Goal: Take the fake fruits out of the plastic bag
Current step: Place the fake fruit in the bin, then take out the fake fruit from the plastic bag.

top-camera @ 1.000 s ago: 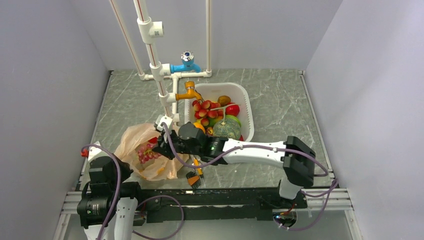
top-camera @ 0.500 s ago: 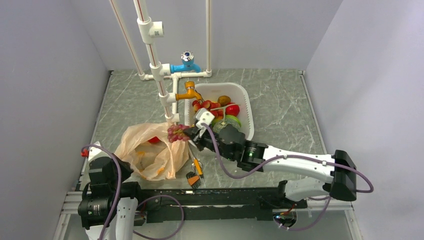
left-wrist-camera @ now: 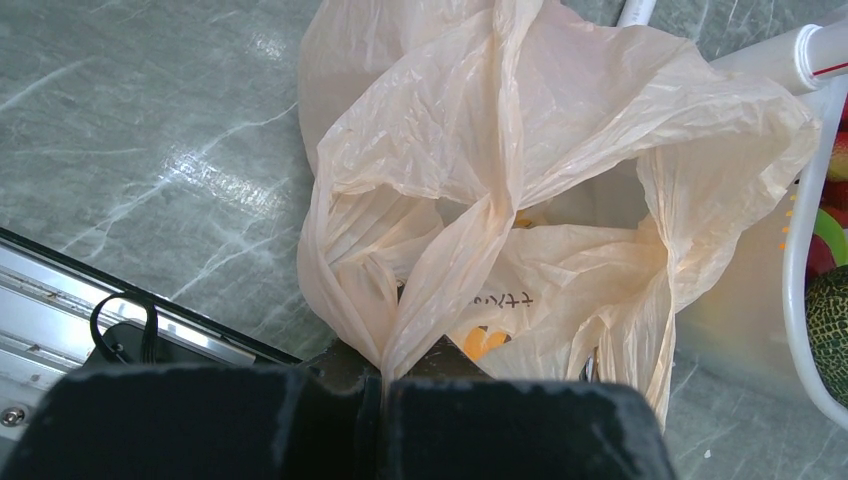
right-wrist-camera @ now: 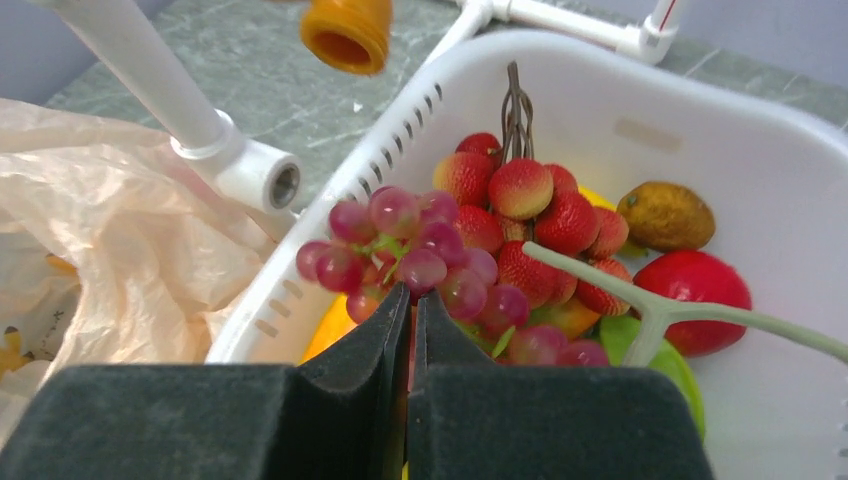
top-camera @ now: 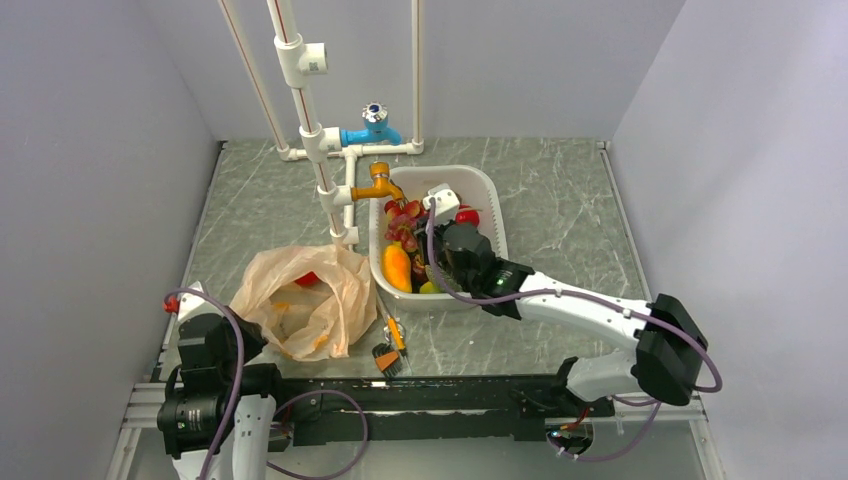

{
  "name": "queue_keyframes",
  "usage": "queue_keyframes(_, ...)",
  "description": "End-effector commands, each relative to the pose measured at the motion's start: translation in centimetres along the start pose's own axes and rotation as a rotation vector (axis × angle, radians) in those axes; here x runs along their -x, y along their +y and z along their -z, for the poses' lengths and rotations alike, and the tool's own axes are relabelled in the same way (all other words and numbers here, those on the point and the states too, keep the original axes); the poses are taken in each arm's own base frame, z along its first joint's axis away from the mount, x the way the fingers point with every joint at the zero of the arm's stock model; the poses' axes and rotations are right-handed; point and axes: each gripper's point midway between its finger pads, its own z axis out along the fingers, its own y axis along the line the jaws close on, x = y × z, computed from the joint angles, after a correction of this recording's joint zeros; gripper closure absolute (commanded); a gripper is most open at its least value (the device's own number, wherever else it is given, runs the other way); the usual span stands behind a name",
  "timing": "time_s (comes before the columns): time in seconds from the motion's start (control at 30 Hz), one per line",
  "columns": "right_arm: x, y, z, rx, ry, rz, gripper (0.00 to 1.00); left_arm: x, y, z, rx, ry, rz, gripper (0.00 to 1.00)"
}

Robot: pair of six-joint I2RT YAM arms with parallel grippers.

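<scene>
Since a second ago the right arm has swung out of the plastic bag (top-camera: 300, 300) and across to the white basin (top-camera: 495, 215), bringing the grape bunch (right-wrist-camera: 420, 260) with it. Nearest me, the left gripper (left-wrist-camera: 383, 385) is closed tight on a twisted fold of the bag's near edge, holding it above the table; the bag lies slack, mouth turned toward the basin, with 1 red fruit (top-camera: 308, 279) showing just inside the mouth. Further back, the right gripper (right-wrist-camera: 412, 300) is clamped almost fully closed on the grapes, which sit just beyond its fingertips. The bunch's long axis runs crosswise to the fingers, hanging over the basin's left side above the other fruit. The netted melon (left-wrist-camera: 828, 320) already lies in the basin, its pale stem (right-wrist-camera: 650, 310) poking up beside the grapes. I'd judge the release needs little more than opening. After that the red fruit lies left of this gripper; the left arm is nearer but busy. The orange tap (right-wrist-camera: 348, 32) hangs beyond.
</scene>
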Motion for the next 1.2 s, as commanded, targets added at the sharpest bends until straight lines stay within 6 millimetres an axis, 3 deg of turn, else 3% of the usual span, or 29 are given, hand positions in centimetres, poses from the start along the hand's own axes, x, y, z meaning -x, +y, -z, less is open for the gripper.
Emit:
queue_keyframes(0.0, 0.7, 0.1, -1.5, -0.013, -0.011, -0.097, 0.94, 0.8, -0.6, 0.1, -0.035, -0.044, -0.002, 1.0)
queue_keyframes(0.27, -0.9, 0.3, -2.4, -0.016, 0.055, -0.078, 0.57, 0.7, -0.6, 0.1, -0.036, -0.045, -0.002, 1.0)
queue_keyframes(0.5, 0.6, 0.3, -1.4, 0.004, 0.042, -0.042, 0.48, 0.8, -0.6, 0.1, -0.04, -0.047, -0.002, 1.0)
queue_keyframes(0.53, 1.0, 0.8, -1.2, 0.029, 0.034, -0.043, 0.43, 0.8, -0.7, 0.1, -0.039, -0.046, -0.002, 1.0)
queue_keyframes(0.7, 2.5, 5.5, 0.1, 0.267, -0.003, -0.07, 0.27, 0.8, -0.6, 0.2, -0.04, -0.05, -0.001, 1.0)
queue_keyframes(0.87, 3.4, 12.7, 1.8, 0.466, -0.055, 0.019, 0.19, 0.8, -0.6, 0.2, -0.041, -0.054, 0.0, 1.0)
queue_keyframes(1.0, 2.6, 17.5, 2.3, 0.56, -0.043, 0.078, 0.19, 0.8, -0.6, 0.2, -0.041, -0.053, -0.001, 1.0)
queue_keyframes(1.17, 0.0, 23.7, 2.7, 0.731, 0.03, -0.03, 0.22, 0.8, -0.6, 0.1, -0.04, -0.052, 0.0, 1.0)
